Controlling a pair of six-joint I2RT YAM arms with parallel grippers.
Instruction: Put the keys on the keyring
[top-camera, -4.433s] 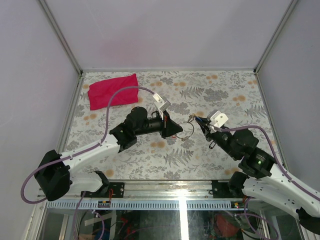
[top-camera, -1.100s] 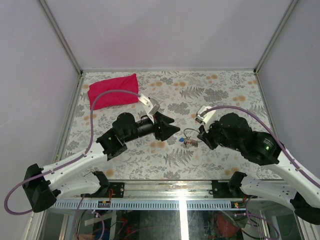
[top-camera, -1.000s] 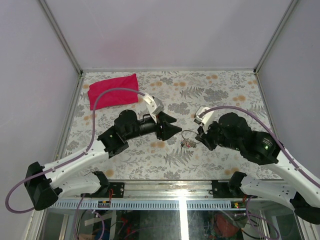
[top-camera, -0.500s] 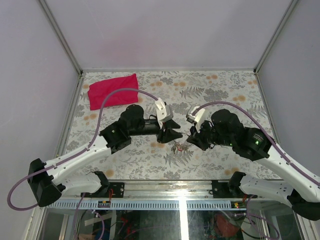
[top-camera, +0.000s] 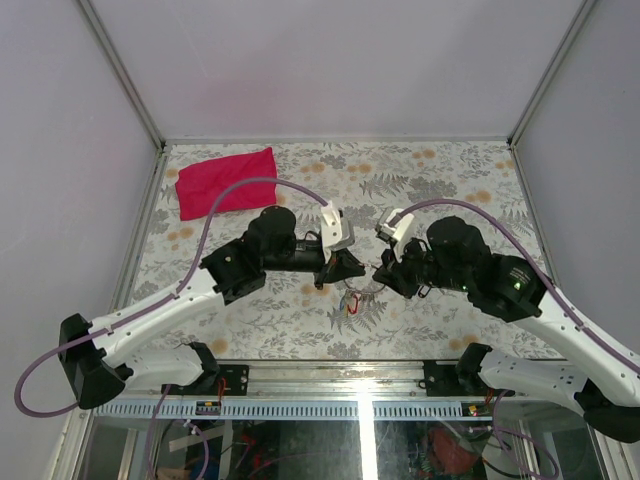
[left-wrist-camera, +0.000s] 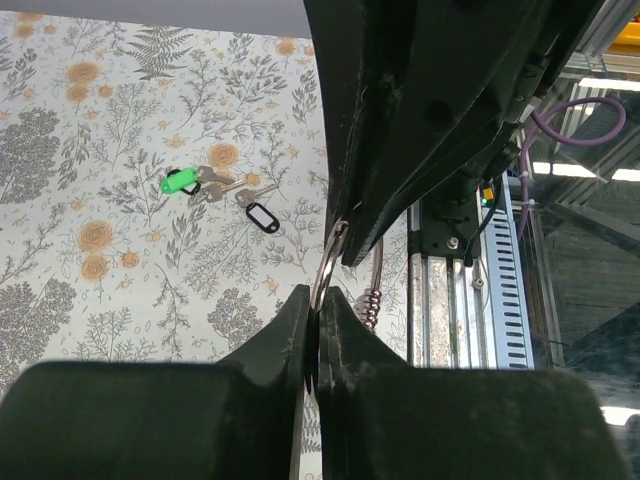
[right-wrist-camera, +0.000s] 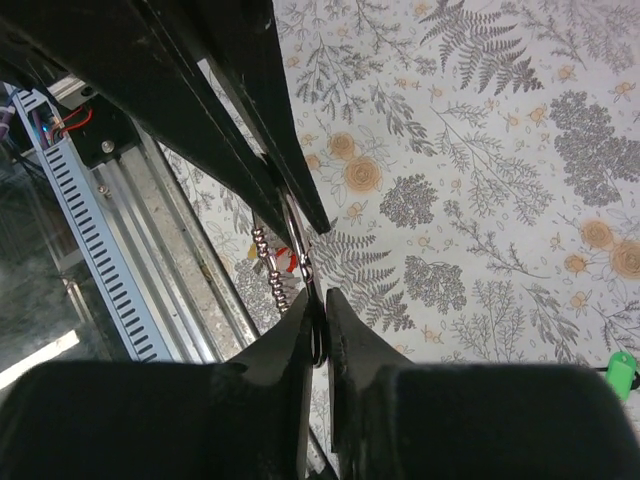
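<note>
Above the table's middle, the thin silver keyring (top-camera: 366, 286) hangs between both grippers. My left gripper (top-camera: 347, 268) is shut on one edge of the keyring (left-wrist-camera: 331, 253), and its jaws (left-wrist-camera: 318, 297) pinch the wire. My right gripper (top-camera: 384, 275) is shut on the opposite edge of the keyring (right-wrist-camera: 300, 250). A short bead chain (right-wrist-camera: 270, 265) and a red tag (top-camera: 352, 303) dangle from the ring. On the floral tabletop lie a green-tagged key (left-wrist-camera: 180, 181) and a dark-tagged key (left-wrist-camera: 262, 216). The green tag (right-wrist-camera: 622, 372) also shows in the right wrist view.
A red cloth (top-camera: 226, 181) lies at the back left corner. A slotted metal rail (left-wrist-camera: 500, 270) runs along the table's near edge, just below the grippers. White walls enclose the table on three sides.
The left gripper has moved right and shut on the keyring. The right arm has carried the ring slightly left toward it. The ring now hangs between both.
</note>
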